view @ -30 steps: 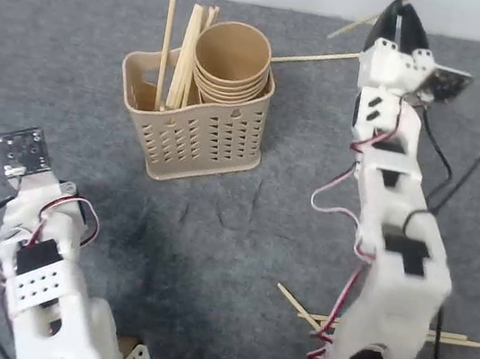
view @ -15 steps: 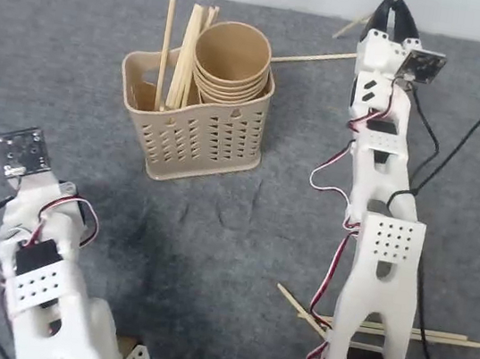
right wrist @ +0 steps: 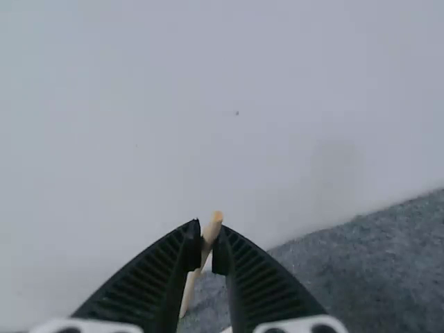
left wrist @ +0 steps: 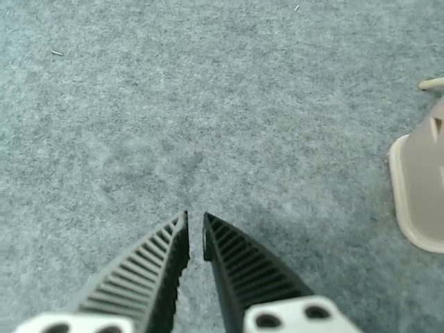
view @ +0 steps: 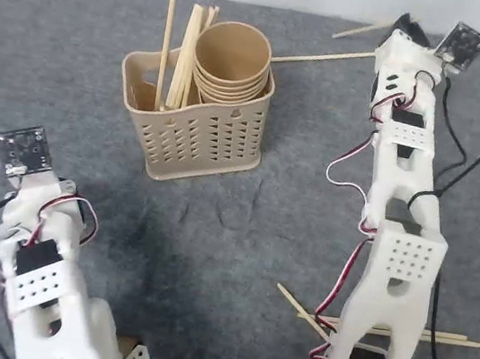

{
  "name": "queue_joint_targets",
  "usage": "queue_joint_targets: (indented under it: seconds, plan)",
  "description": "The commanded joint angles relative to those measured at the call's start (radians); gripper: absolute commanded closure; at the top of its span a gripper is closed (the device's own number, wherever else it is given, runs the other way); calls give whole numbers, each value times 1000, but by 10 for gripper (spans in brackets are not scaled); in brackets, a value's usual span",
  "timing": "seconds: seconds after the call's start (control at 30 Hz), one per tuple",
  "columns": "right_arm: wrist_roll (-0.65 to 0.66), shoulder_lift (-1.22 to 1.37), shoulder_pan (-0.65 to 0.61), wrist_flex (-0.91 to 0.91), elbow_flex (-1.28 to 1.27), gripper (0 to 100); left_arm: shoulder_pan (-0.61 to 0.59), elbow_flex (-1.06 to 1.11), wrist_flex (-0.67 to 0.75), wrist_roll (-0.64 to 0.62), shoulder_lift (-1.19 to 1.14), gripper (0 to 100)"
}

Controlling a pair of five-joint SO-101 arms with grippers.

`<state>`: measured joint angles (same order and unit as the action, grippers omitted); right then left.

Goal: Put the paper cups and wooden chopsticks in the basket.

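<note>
**Tabletop** point(view: 241, 234): grey felt-like cover, carries everything listed.

**Right arm** point(view: 391, 256): stretched out to the far edge of the tabletop, beyond the basket and well apart from it. Its end effector point(right wrist: 206, 243) faces the white wall and is closed on one wooden chopstick point(right wrist: 216, 220).

**Left arm** point(view: 41, 267): at the near corner, well apart from the basket. Its end effector point(left wrist: 195, 218) is closed to a narrow slit over bare tabletop, with nothing between the jaws.

**Basket** point(view: 197, 137): beige, perforated, upright at the middle of the far half.

**Paper cups** point(view: 234, 52): nested in one stack, mouths up, in the compartment nearer the right arm. Judged already stowed.

**Chopsticks in basket** point(view: 185, 49): several, long axis near vertical, leaning on the rim beside the cups, tops well above it. They stand on end because the compartment is narrow and deep.

**Held chopstick**: pinched close to one end, the tip just clear of the jaws. In the high view its free length points from the end effector toward the basket side. It will likely need turning upright over the basket.

**Loose chopsticks**:
- One point(view: 321, 57) lies flat between the basket and the right arm, long axis pointing at the cups.
- Others point(view: 298, 306) lie crossed around the right arm's base.
- All are yet to be collected.
</note>
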<state>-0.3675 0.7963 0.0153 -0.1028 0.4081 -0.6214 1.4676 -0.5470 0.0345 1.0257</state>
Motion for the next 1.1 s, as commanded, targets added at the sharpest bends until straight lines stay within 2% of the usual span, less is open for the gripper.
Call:
queue_joint_targets:
  seconds: [0.0,0.13,0.4,0.77,1.07]
  plan:
    - [-12,-182,-5,-15,-152,991,3,-4,28,6,15,964]
    - [-9,-314,-21,-88,-338,991,3,-4,28,6,15,964]
    - [83,-550,-22,-71,-615,991,3,-4,28,6,15,964]
    - [86,-754,-16,294,-660,991,3,-4,26,8,15,964]
    - [255,-931,-15,680,-658,991,3,-4,25,8,15,964]
